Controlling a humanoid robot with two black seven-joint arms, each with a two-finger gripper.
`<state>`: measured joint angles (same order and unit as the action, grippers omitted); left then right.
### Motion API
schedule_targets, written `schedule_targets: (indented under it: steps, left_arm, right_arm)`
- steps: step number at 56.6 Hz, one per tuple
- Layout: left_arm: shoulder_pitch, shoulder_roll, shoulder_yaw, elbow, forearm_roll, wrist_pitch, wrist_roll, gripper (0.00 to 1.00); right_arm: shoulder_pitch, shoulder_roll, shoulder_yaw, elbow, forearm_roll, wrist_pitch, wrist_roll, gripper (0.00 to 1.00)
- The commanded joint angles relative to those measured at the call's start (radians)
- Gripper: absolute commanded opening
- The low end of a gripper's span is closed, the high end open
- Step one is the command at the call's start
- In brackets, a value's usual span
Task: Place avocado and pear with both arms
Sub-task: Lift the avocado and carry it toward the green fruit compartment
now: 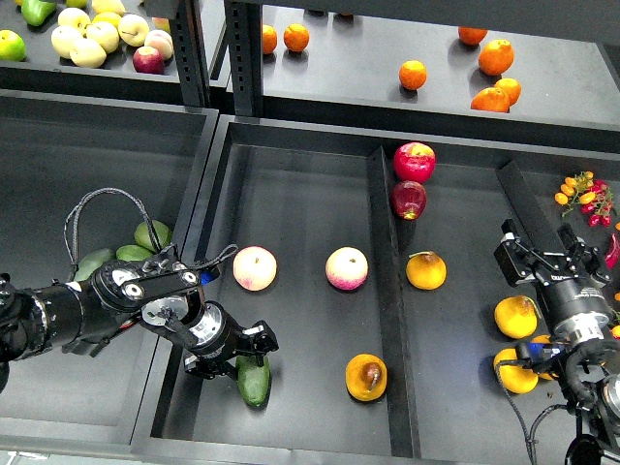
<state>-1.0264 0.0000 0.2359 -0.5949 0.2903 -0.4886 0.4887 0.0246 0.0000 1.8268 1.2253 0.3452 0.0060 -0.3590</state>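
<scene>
From the head view, the left gripper (254, 360) sits low and left of centre in the frame, inside the wide black tray (291, 174). Its fingers are clamped on the avocado (255, 382), which stands nearly upright in the picture, its lower end close to the tray's front wall. The left arm reaches in from the left edge, crossing over the tray's left wall.

To the right of the avocado, at lower centre, the pear (366, 377) lies on the tray floor, its dark brown blotch facing up. It is well apart from both grippers.

Above these, in the middle of the frame, two pink-yellow apples (255, 267) rest side by side on the same floor, apart from each other. Past the divider, in the next compartment, two red apples (414, 161) lie one below the other, and an orange-yellow fruit (426, 270) lies below them.

At the right edge, the right gripper (542, 254) hangs over the right-hand compartment, its fingers spread apart and holding nothing. Yellow fruits (515, 317) lie beside the arm.

In the left-hand bin, a few green fruits (152, 233) show behind the left arm. The shelf along the top of the frame carries oranges (495, 56) and pale apples (87, 44).
</scene>
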Motion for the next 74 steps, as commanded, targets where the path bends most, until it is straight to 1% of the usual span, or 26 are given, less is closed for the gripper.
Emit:
schedule_targets:
  steps: [1,22,45,58,60,74]
  left_arm:
    - [-0.011,0.000,0.000,0.000,0.000,0.000,0.000,0.17]
    - [-0.034,0.000,-0.001,0.000,-0.002,0.000,0.000,0.16]
    - [-0.147,0.000,0.000,0.000,-0.046,0.000,0.000,0.16]
    - [-0.169,0.000,0.002,-0.009,-0.052,0.000,0.000,0.16]
    - [-0.173,0.031,0.008,-0.017,-0.052,0.000,0.000,0.16]
    - [-0.175,0.130,0.010,-0.036,-0.048,0.000,0.000,0.16]
  right_arm:
    - [0.000,0.000,0.000,0.000,0.000,0.000,0.000,1.00]
    - [0.000,0.000,-0.001,0.000,0.000,0.000,0.000,1.00]
    - [0.008,0.000,-0.004,-0.004,-0.002,-0.003,0.000,1.00]
    - [0.008,0.000,-0.004,-0.006,-0.002,-0.003,0.000,1.00]
    - [0.008,0.000,-0.004,-0.006,-0.002,-0.003,0.000,1.00]
    - [0.008,0.000,-0.004,-0.006,-0.002,-0.003,0.000,1.00]
